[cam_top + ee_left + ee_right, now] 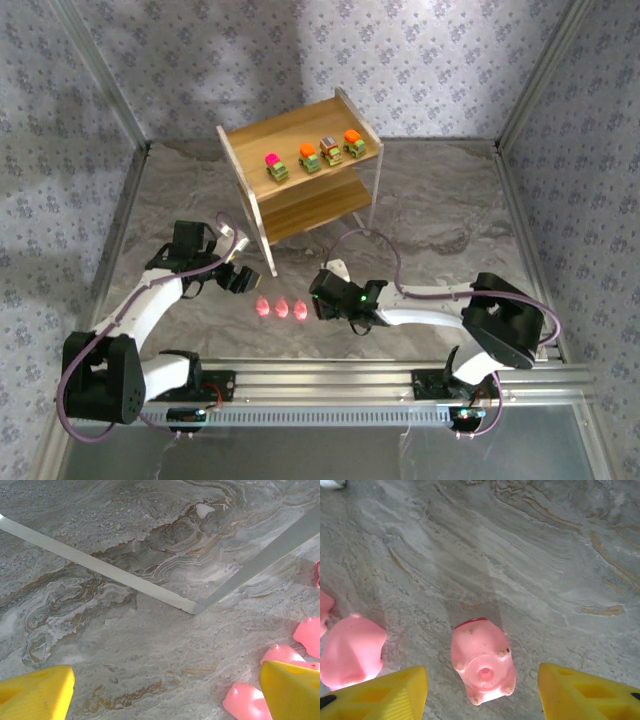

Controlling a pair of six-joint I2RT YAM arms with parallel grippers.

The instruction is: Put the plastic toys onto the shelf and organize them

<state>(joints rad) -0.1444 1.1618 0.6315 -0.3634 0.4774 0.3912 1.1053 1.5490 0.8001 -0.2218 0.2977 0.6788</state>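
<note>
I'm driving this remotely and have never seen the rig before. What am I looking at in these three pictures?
Two robot arms sit at the near edge of a marble-patterned table. The wide picture looks down from above; the other two come from a camera on each wrist, the yellow wedges being pincer fingers. The wooden shelf carries four toy cars on its top tier. Pink figures lie on the table before it. The right pincer stands open astride one pig, not gripping it. The left pincer is open and holds nothing.
</note>
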